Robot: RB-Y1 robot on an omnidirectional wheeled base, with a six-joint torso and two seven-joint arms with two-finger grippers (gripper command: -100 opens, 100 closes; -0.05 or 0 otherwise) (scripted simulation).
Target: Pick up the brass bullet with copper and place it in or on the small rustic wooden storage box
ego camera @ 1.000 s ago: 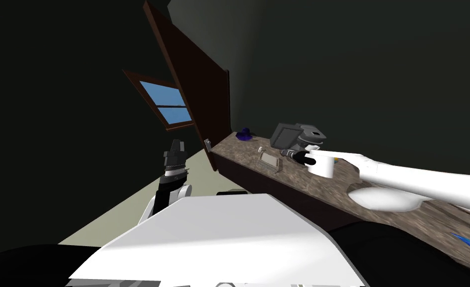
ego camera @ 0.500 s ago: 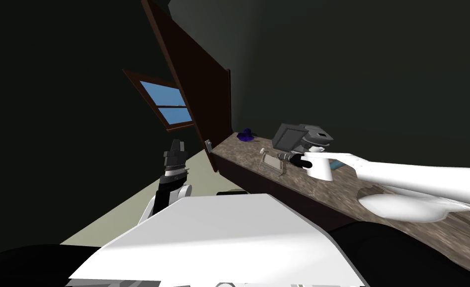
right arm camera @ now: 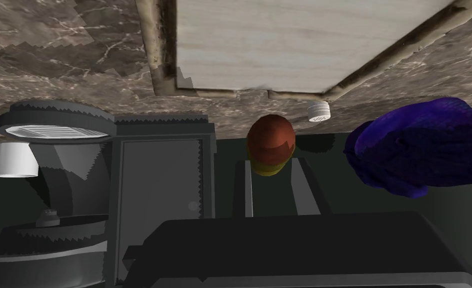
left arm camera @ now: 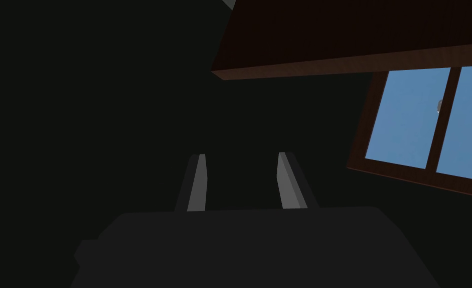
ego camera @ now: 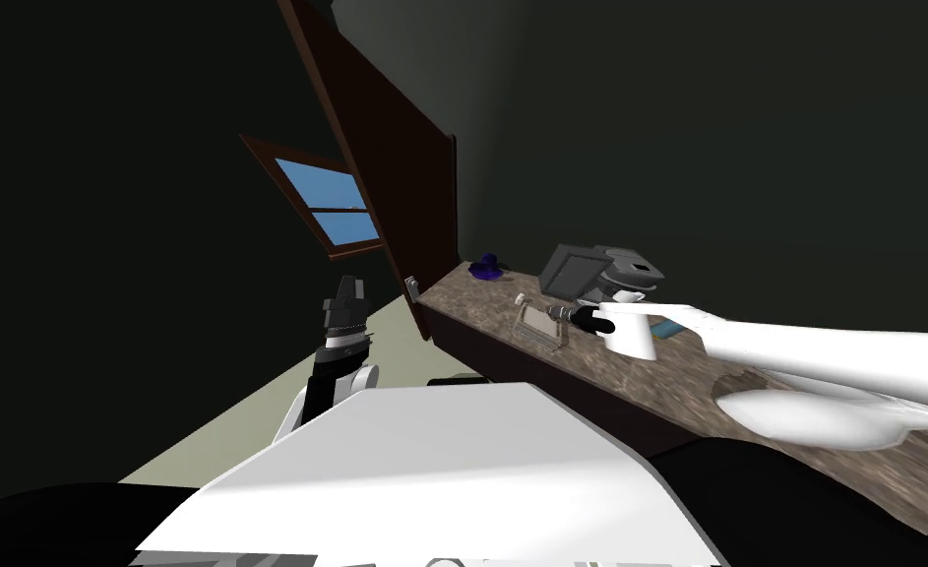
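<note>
Our right gripper (right arm camera: 272,165) pinches the bullet (right arm camera: 271,142) over the counter (right arm camera: 69,55). Its brass base shows between the fingertips, and its copper tip points at the box (right arm camera: 280,45), which is partly cut off. Our left gripper (left arm camera: 240,159) has its fingers apart.

Head camera looks steeply down, rolled, along a brown marbled counter (ego camera: 649,386). Right wrist camera sits close over the counter; both show the pale, dark-rimmed wooden box (ego camera: 538,328) (right arm camera: 280,45).

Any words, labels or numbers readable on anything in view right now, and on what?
None: no text is readable. The bullet in the right claw, the wooden box, the grey machine, the purple object and the marbled counter all show plain surfaces.
</note>
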